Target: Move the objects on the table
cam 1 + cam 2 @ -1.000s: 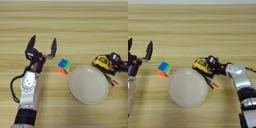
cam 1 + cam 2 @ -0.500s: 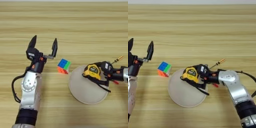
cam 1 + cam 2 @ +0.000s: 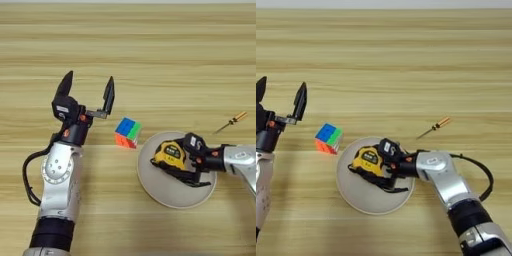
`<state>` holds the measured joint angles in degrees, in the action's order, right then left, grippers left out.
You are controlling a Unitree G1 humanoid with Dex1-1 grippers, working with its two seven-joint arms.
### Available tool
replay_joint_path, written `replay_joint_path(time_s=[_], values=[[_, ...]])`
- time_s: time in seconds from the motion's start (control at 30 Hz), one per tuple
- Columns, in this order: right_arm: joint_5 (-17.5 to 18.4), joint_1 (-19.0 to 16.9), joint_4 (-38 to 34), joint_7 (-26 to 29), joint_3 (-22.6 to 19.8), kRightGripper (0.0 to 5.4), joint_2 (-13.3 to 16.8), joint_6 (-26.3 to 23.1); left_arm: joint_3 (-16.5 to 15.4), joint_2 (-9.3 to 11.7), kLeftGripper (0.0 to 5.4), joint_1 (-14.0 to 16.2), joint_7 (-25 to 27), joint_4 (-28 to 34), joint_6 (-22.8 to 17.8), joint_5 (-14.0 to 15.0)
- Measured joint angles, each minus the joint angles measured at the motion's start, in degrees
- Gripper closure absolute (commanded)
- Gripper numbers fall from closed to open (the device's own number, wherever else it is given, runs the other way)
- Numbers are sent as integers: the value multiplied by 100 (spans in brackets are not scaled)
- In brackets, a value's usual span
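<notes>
My right pincer (image 3: pixel 381 165) is clenched on the tape measure (image 3: pixel 168 153), low over the plate (image 3: pixel 175 195), ready to set it down. My left pincer (image 3: pixel 86 90) hovers released beside the cube (image 3: pixel 127 132) on the tabletop (image 3: pixel 150 60).

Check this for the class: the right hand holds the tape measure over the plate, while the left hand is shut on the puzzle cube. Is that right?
Not quite. The right hand does hold the tape measure over the plate, but the left hand is open and apart from the puzzle cube, which sits on the table. The left eye view shows this.
</notes>
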<state>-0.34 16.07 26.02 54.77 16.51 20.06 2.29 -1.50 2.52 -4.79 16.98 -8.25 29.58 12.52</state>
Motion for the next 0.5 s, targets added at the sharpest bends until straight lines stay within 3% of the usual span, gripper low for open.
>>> replay_joint_path(time_s=[0.5], values=[[-191, 285, 741, -315, 52, 124, -264, 366, 22, -66, 0, 1, -9, -20, 4, -74]])
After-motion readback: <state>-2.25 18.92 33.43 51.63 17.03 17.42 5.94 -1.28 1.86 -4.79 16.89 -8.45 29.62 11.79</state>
